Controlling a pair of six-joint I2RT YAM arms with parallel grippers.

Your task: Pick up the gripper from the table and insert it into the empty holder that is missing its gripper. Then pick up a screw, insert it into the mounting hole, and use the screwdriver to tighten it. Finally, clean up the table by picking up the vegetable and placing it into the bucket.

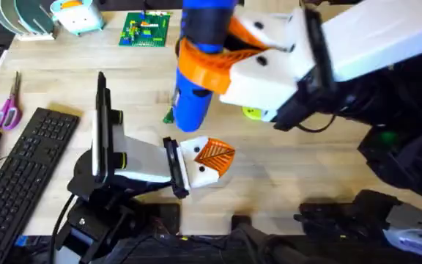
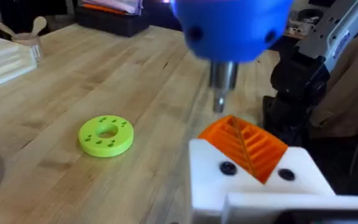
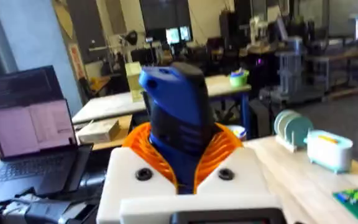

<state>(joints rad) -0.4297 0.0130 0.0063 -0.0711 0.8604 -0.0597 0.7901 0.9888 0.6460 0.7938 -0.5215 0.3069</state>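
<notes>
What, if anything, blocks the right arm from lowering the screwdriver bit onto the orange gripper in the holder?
Probably nothing, so likely yes: the right gripper jaws clamp the screwdriver upright, and its bit hangs just above the orange gripper seated on the white holder, with only a bare gap between.

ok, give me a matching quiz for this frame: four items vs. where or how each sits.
Items:
1. screwdriver
2. lime-green ring disc
3. keyboard
4. scissors

States:
A. lying flat on bare wood
B. beyond the keyboard, at the table's left edge
C. held upright in the right gripper, bit down
D. table's left side, by the left arm

Pairs: 1-C, 2-A, 3-D, 4-B
</notes>
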